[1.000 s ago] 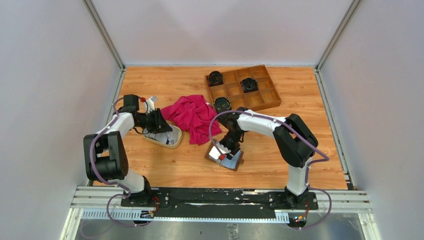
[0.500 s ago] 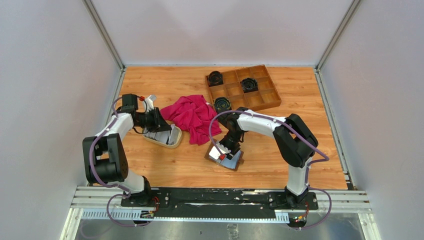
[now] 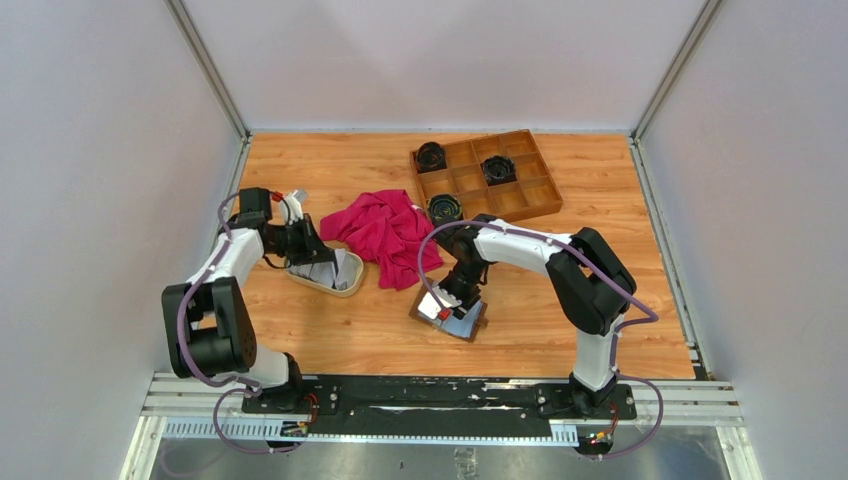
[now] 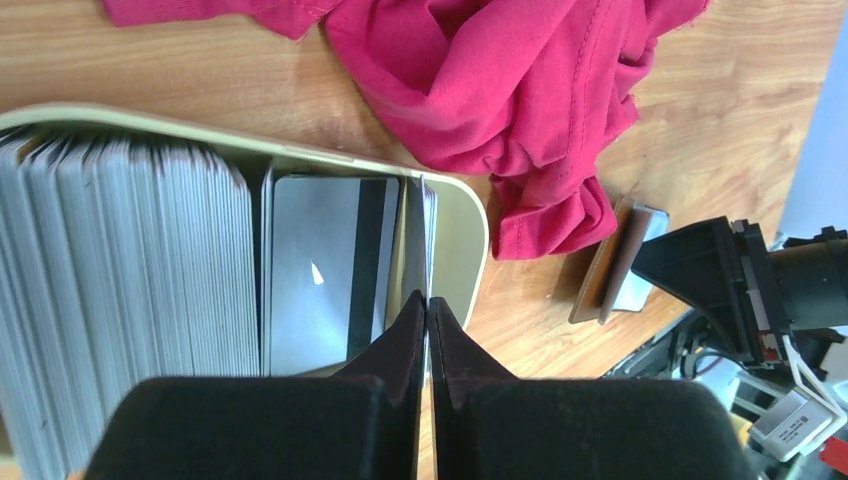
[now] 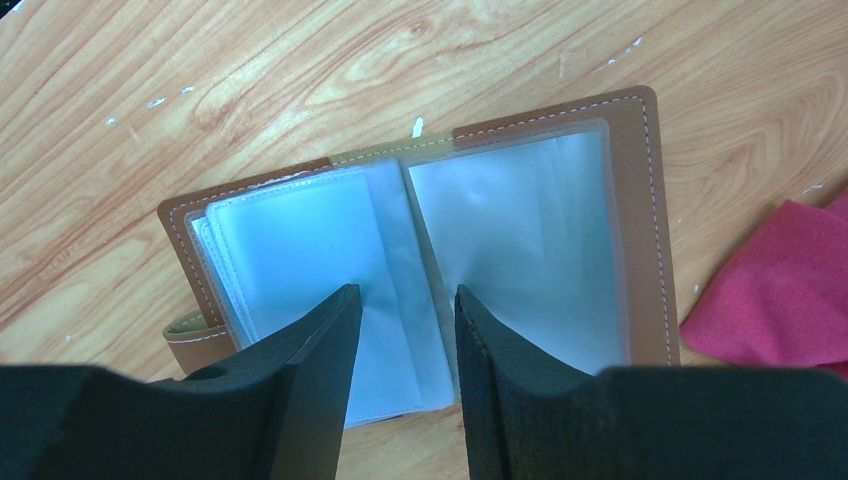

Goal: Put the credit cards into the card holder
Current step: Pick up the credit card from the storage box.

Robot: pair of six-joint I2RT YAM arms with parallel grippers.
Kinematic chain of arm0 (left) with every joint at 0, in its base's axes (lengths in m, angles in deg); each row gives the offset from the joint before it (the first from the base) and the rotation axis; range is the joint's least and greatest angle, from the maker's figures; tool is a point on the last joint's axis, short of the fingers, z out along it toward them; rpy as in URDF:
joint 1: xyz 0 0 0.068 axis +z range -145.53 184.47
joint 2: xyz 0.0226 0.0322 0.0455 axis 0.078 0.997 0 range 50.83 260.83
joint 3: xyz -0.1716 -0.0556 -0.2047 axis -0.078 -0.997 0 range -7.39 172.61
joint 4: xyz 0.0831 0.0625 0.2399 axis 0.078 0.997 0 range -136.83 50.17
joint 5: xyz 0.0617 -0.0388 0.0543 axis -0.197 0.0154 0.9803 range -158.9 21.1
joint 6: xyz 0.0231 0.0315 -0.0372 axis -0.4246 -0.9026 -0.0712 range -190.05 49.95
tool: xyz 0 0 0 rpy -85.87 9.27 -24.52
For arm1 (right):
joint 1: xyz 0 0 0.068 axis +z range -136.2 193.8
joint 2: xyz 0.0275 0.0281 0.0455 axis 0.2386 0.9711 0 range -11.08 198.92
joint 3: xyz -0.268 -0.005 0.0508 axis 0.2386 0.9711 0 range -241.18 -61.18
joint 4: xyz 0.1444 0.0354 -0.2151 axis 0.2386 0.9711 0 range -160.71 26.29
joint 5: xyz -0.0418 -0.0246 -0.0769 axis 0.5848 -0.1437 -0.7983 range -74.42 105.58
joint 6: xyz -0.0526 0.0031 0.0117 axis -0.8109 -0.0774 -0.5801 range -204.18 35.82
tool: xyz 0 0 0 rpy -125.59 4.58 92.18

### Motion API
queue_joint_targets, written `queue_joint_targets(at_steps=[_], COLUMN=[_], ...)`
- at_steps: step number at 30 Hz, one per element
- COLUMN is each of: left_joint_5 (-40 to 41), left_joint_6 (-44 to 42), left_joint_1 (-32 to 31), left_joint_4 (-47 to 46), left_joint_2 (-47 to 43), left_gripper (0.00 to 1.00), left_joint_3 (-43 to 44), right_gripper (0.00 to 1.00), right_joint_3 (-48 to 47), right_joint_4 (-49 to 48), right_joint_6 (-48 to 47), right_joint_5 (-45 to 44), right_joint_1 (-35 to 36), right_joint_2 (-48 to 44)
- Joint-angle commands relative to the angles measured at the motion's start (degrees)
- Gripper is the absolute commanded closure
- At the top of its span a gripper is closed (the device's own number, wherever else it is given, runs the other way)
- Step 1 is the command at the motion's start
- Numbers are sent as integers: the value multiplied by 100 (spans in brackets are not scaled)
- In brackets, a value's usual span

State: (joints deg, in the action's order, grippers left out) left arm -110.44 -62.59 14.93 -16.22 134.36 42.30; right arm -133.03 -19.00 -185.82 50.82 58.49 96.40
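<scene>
Left gripper (image 4: 427, 318) pinches one card (image 4: 428, 225), low middle of frame. Lift it slowly, straight up. Half-open right gripper (image 5: 405, 330) presses the holder (image 5: 530, 230) flat.

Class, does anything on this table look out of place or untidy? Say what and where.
A crumpled pink cloth lies heaped between the cream dish of cards and the open card holder, unrelated to card filing.

credit cards (image 4: 130, 260): white and pale grey edges; one face grey with a black stripe
dish (image 4: 468, 235): cream, plain
card holder (image 5: 645, 230): brown leather, white stitching, clear bluish sleeves
cloth (image 4: 500, 90): magenta, plain
table (image 3: 350, 335): orange-brown wood grain
compartment tray (image 3: 535, 198): brown
left gripper (image 4: 427, 300): black
right gripper (image 5: 405, 292): black
</scene>
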Motion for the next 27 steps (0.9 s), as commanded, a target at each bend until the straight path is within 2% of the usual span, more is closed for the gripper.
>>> queue_joint_targets(at_steps=[1,12,19,27], left_joint_5=[542,1408,1033,665], left_joint_6=[-60,141,448,875], left_joint_1=[51,52,10,-201], left_joint_4=[364,682,783,808], left_joint_2=[-557,-1513,-2154,-2452], left_gripper=[100,100,100,100], left_joint_3=[136,207,143,92], right_gripper=[56,56,56,56], right_joint_3=[28,22,23,15], right_joint_4=[270,272,276,270], right_joint_6=[-85,-83,-75,-66], right_joint_5=[-85,-88,-88,-102], right_joint_1=[176,181,196,216], right_joint_2=[256,285,300,318])
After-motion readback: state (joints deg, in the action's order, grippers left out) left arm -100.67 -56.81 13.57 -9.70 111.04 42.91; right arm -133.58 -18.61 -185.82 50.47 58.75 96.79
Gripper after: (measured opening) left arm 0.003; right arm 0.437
